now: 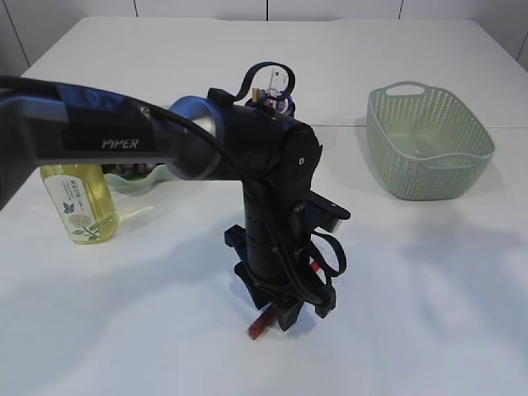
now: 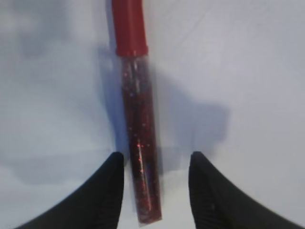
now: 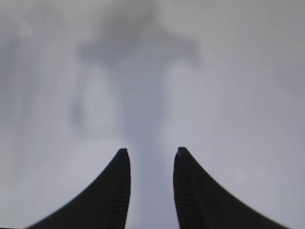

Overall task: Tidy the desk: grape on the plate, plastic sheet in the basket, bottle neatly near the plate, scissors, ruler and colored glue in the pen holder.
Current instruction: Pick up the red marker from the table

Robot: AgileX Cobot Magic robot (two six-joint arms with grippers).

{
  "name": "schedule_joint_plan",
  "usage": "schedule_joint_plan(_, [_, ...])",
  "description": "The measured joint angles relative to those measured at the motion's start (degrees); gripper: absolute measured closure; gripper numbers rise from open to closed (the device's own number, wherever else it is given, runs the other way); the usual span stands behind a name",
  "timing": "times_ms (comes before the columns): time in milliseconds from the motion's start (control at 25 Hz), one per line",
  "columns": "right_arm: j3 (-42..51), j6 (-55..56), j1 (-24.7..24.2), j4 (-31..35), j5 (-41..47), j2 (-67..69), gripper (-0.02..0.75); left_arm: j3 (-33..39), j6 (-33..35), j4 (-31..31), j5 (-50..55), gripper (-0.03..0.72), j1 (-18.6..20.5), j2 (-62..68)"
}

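Note:
The colored glue (image 2: 138, 157), a clear tube of dark red glitter with a red cap, lies flat on the white table. My left gripper (image 2: 156, 155) is open and straddles the tube's lower end, which lies closer to the left finger. From outside, the left gripper (image 1: 279, 318) points straight down at the table front, with the glue's red end (image 1: 258, 327) showing beneath it. The yellow bottle (image 1: 81, 205) stands at the left beside the green plate (image 1: 140, 183), where dark grapes (image 1: 132, 171) lie. Scissors handles (image 1: 257, 76) rise from the pen holder (image 1: 285, 103). My right gripper (image 3: 152, 150) is open over bare table.
A pale green basket (image 1: 429, 144) stands at the back right. The black left arm (image 1: 124, 136) stretches from the left edge across the middle and hides most of the plate and pen holder. The right arm does not show in the exterior view.

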Motion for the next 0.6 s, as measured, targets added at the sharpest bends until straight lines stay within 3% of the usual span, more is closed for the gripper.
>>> schedule_joint_plan(600, [0.0, 0.0, 0.0, -0.4, 0.0, 0.0, 0.478, 0.0, -0.1, -1.5, 0.7, 0.358, 0.0, 0.0])
